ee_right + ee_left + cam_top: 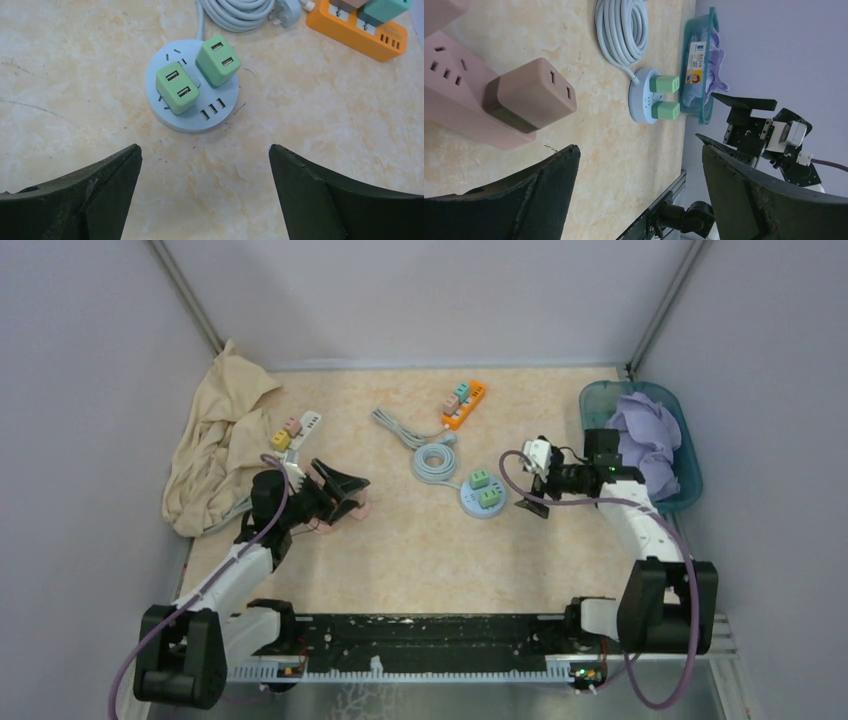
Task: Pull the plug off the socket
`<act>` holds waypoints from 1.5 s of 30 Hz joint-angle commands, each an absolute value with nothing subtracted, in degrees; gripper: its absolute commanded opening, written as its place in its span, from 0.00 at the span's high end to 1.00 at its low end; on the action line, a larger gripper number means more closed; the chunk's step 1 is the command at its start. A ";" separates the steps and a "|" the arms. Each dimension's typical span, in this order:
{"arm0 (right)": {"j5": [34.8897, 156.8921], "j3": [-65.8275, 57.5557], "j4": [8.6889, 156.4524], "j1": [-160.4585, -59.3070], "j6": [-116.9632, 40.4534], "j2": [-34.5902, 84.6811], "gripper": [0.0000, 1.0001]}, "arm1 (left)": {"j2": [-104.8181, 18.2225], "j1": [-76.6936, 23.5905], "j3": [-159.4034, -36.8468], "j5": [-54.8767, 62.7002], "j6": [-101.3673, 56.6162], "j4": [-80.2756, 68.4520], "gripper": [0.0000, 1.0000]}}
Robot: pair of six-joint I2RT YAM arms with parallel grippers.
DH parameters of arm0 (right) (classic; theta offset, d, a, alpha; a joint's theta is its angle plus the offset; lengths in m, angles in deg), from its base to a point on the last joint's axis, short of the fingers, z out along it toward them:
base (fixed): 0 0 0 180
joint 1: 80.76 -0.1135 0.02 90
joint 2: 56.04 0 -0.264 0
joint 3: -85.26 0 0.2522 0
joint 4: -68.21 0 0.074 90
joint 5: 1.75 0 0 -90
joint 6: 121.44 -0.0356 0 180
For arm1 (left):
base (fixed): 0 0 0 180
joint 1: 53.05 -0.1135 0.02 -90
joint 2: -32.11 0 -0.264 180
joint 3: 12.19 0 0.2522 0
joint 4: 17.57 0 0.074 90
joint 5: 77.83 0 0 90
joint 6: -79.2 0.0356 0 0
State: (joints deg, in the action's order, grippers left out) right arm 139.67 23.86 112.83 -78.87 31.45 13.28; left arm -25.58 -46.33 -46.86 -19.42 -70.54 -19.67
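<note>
Beige cloth lies left; purple cloth fills teal basin

The top external view looks steeply down from high behind the 6 o'clock edge of the worktop, far enough back to hold all of it. The left wrist view sits low and close, rolled sideways, facing about 3 o'clock across the worktop past a pink power strip. The right wrist view looks down from close above, toward 9 o'clock. All three share the round socket and its green plugs.
</note>
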 commanded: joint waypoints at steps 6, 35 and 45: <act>144.73 16.11 125.27 -83.05 65.45 27.76 0.05 | -33.72 -36.84 -51.56 -14.69 -70.13 -23.28 0.04; 137.33 3.40 135.36 -93.40 72.53 43.71 0.68 | -35.59 -23.21 -56.15 -9.40 -42.25 -33.67 0.21; 142.13 9.98 139.47 -97.55 74.46 34.28 0.99 | -31.32 -16.71 -50.49 -7.10 -30.19 -40.19 0.11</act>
State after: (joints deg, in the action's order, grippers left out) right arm 135.84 6.83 135.30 -94.49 72.09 42.11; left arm -29.69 -16.95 -51.82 -7.88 -32.34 -37.33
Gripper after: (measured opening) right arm 0.323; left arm 0.894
